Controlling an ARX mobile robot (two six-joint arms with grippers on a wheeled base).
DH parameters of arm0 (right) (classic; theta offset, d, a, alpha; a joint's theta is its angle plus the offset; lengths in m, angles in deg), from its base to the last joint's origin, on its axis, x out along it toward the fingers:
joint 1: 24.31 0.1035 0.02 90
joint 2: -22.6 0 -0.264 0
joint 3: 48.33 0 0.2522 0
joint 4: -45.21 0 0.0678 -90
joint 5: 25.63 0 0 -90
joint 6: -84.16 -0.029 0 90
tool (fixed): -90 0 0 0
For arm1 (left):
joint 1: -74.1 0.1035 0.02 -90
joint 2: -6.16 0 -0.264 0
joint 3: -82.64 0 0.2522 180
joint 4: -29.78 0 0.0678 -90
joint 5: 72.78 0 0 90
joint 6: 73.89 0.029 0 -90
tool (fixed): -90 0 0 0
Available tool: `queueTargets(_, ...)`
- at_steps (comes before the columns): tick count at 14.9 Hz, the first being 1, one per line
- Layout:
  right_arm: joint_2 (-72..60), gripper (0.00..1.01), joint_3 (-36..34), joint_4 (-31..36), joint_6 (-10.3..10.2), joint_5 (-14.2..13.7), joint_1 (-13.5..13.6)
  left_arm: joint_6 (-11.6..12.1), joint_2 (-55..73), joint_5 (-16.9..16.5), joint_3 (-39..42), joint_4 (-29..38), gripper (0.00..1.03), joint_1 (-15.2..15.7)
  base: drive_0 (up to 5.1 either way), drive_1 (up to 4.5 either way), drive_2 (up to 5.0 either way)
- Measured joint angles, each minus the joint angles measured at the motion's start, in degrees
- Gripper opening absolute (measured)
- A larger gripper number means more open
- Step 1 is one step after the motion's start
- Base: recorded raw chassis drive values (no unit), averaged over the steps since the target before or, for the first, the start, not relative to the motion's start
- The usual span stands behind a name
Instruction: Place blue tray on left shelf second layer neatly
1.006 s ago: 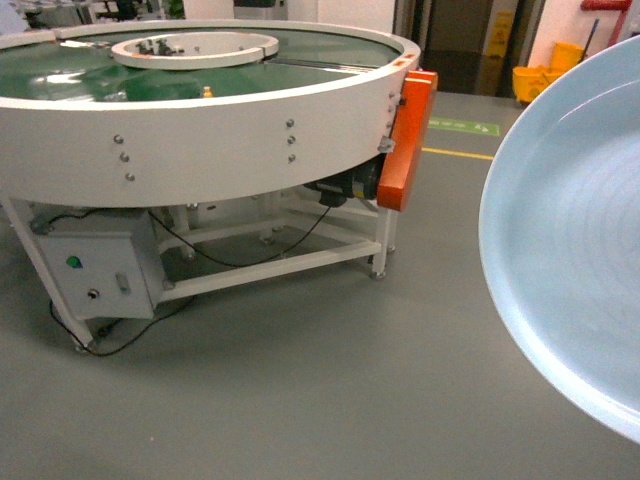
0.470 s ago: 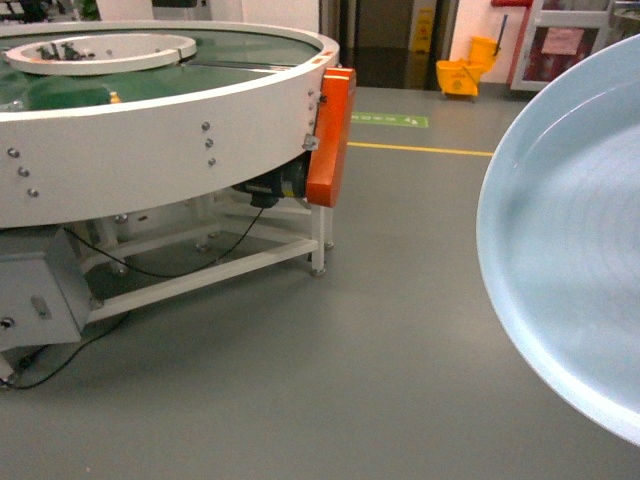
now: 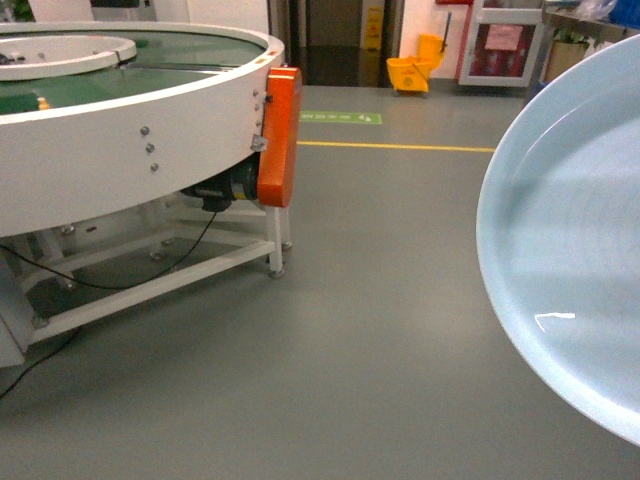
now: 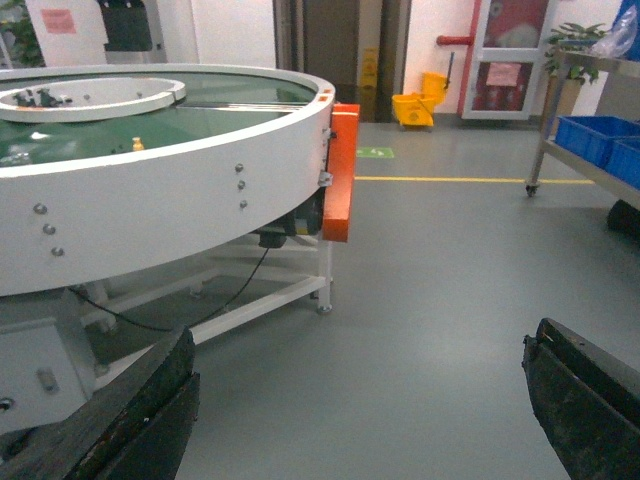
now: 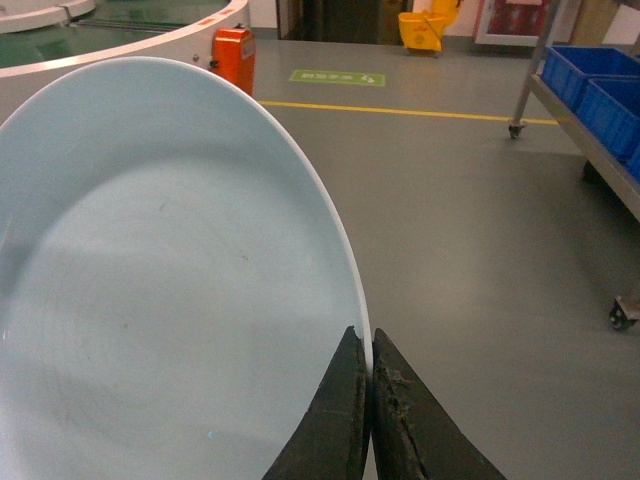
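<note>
The blue tray point(image 3: 575, 240) is a pale sky-blue shallow dish that fills the right side of the head view, held tilted up off the floor. In the right wrist view the blue tray point(image 5: 150, 280) covers the left half, and my right gripper point(image 5: 370, 345) is shut on its rim, one finger on each face. My left gripper point(image 4: 360, 400) stands open with only grey floor between its wide-apart black fingers point(image 4: 130, 415). The left shelf is out of view.
A large round white conveyor table point(image 3: 120, 130) with a green top and an orange guard point(image 3: 280, 135) stands at the left on a white frame. A metal rack with dark-blue crates point(image 5: 590, 80) stands at the right. A yellow mop bucket point(image 3: 415, 70) sits by the far wall.
The head view has swung to the right: the round table has slid left and the far wall, doorway and mop bucket have too. The tray stays in the same place in the view.
</note>
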Motion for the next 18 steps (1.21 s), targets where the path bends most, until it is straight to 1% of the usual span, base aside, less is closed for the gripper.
queueTargets(6,0.0,0.02,0.0,-0.07,0.0,0.0,0.0,0.0,-0.02,-0.02,0.0,-0.02,0.98,0.0,-1.7,-1.73,-1.7)
queueTargets(14,0.0,0.02,0.0,-0.07,0.0,0.0,0.0,-0.02,-0.02,0.0,0.0,0.0,0.98,0.0,-1.6,2.47,-5.8)
queueTargets(18,-0.02,0.02,0.0,-0.15,0.0,0.0,0.0,0.0,-0.02,0.0,0.0,-0.13,0.98,0.0,-1.7,-1.65,-1.7)
